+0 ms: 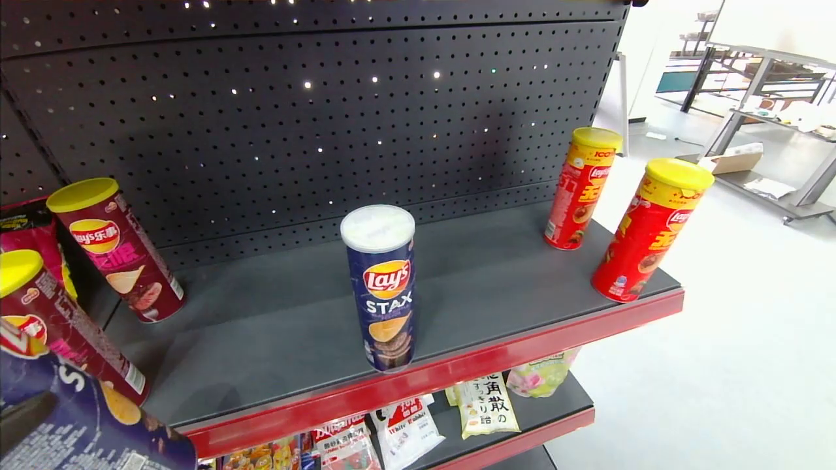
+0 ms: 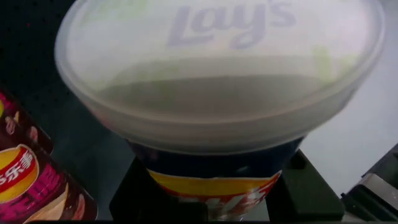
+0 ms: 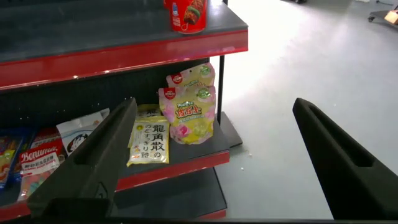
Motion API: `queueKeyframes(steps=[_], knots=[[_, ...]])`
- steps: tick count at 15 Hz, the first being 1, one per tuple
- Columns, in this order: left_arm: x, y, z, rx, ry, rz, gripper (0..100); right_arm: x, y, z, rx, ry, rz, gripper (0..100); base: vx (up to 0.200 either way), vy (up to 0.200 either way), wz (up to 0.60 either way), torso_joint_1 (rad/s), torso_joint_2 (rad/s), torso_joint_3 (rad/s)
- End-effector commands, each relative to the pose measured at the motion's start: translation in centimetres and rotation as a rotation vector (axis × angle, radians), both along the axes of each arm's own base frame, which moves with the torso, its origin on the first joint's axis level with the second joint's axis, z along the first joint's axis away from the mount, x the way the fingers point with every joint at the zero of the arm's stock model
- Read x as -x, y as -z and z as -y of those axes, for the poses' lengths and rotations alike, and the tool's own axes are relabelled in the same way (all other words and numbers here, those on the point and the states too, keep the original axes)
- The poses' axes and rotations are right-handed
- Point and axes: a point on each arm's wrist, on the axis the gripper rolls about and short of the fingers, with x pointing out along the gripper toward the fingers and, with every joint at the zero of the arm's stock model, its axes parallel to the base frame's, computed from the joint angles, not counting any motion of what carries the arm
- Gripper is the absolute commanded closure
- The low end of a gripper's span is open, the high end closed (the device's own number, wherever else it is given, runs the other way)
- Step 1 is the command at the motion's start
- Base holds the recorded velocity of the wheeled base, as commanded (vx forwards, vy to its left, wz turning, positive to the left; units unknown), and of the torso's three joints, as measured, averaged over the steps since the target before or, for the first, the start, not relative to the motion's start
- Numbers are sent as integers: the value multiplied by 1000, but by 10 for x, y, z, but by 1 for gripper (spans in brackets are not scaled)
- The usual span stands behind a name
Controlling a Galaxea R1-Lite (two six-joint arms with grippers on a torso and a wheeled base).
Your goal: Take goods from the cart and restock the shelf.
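Jaws of the left gripper are pressed on two sides of a blue can of chips, on its body below the lid, which points toward the wrist camera. Jaws of the right gripper are spread wide, with nothing between them. In the head view the held can is at the lower left corner, in front of the shelf edge and just beside two maroon cans; whether it touches them I cannot tell. I judge this can to be light and stiff, but its thin wall can dent, its glossy surface is a little slippery, and the chips inside break easily. The good place to hold is the middle of the body, never the lid, which may pop off. Being tall and narrow, it will tip easily once set down. Another blue can stands upright near the front edge. The left arm is low at the shelf's left end. The right arm hangs lower, facing snack bags on the shelf below
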Motion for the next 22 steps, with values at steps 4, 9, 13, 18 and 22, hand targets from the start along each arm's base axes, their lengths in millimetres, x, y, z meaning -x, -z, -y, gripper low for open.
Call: queueKeyframes(steps=[4, 9, 13, 18, 22], knots=[[-63, -4, 17, -122, 133, -68, 100, 0, 0, 0, 0, -1, 1, 0, 0, 0, 0, 0, 0, 0], [-103, -10, 34, -127, 195, -78, 100, 0, 0, 0, 0, -1, -1, 0, 0, 0, 0, 0, 0, 0], [-156, -8, 51, -123, 187, -30, 100, 0, 0, 0, 0, -1, 1, 0, 0, 0, 0, 0, 0, 0], [-208, -4, 70, -122, 200, -19, 100, 0, 0, 0, 0, -1, 1, 0, 0, 0, 0, 0, 0, 0], [-250, 3, 83, -119, 197, 3, 100, 0, 0, 0, 0, -1, 1, 0, 0, 0, 0, 0, 0, 0]])
